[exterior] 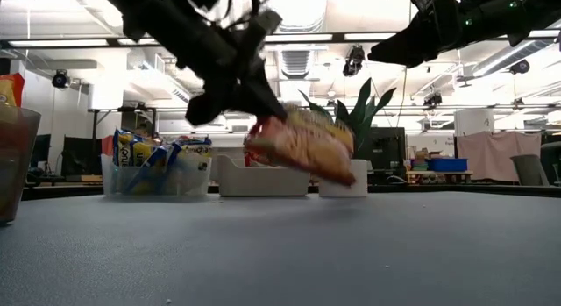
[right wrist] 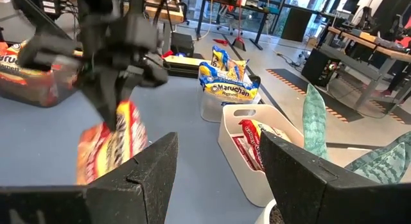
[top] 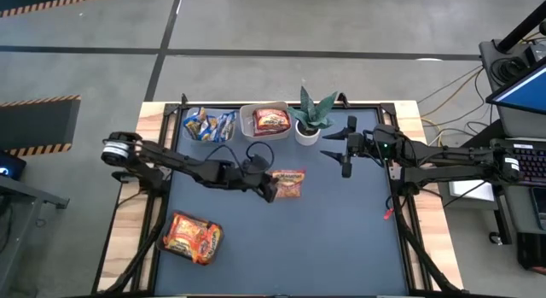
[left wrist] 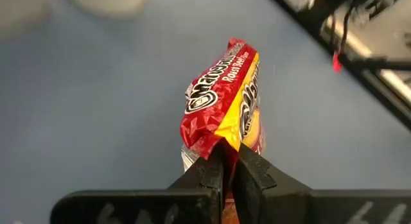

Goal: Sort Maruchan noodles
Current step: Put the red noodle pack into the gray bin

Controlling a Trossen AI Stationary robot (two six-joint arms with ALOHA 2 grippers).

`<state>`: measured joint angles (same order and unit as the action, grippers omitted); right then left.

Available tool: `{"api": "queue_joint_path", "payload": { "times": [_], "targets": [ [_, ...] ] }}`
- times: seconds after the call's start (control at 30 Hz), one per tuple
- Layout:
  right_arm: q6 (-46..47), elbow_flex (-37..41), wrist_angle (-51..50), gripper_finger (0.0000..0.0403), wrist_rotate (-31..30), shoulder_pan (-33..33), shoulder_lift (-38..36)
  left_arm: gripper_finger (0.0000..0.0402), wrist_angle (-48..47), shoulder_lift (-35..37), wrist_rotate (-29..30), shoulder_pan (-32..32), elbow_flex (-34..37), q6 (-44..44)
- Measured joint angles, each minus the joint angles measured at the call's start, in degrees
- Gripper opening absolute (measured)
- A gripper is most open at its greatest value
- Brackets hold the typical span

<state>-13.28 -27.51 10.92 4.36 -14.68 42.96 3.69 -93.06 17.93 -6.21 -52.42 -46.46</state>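
You're working in a robotics lab or open workshop: a bare concrete floor point(top: 281, 25) with hazard-striped tape point(top: 38, 100), ceiling strip lights point(exterior: 79, 43), benches with monitors point(exterior: 384, 148) behind, and cables trailing to a laptop point(top: 522, 95).

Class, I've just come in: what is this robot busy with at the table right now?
The left gripper is shut on a crinkly red-and-yellow noodle packet, held clear of the dark table top, as the low view shows. The right gripper, fingers apart and empty, waits near the potted plant. At the far edge, a clear tub holds blue-yellow packets and a white tub holds red ones. Orange packets sit in a third tub at the near left.
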Motion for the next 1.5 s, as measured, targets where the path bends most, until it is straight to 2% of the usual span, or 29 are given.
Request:
{"api": "queue_joint_path", "payload": {
  "times": [0.23,0.37,0.57,0.7,0.9,1.13,1.3,1.5],
  "targets": [
    [0.2,0.0,0.0,0.0210,0.0,0.0,0.0,0.0000,-5.0,8.6,8.9,1.5,0.0,4.0],
    [0.2,0.0,0.0,0.0210,0.0,0.0,0.0,0.0000,-9.9,14.1,16.6,2.6,-0.1,5.0],
    [0.2,0.0,0.0,0.0210,-0.1,0.0,0.0,0.0000,-13.8,19.6,32.1,3.8,-0.1,10.5],
    [0.2,0.0,-0.1,0.0210,-1.6,0.0,0.0,0.0000,-15.0,20.2,36.7,6.7,-0.1,13.9],
    [0.2,0.0,-0.3,0.0210,-1.7,0.0,0.0,0.0000,-14.6,19.2,36.4,14.4,-0.1,16.1],
    [0.1,0.0,-0.4,0.0210,-2.0,0.0,0.0,0.0000,-8.3,17.3,30.0,22.4,-0.1,22.3],
    [-0.3,0.0,-1.5,0.0210,-3.4,0.0,0.0,0.0000,-3.2,16.7,26.6,24.0,-0.1,25.7],
    [-0.7,0.0,-1.7,0.0210,-4.6,-0.1,0.0,0.0000,-3.2,16.8,25.6,23.7,-0.1,26.5]
  ]
}}
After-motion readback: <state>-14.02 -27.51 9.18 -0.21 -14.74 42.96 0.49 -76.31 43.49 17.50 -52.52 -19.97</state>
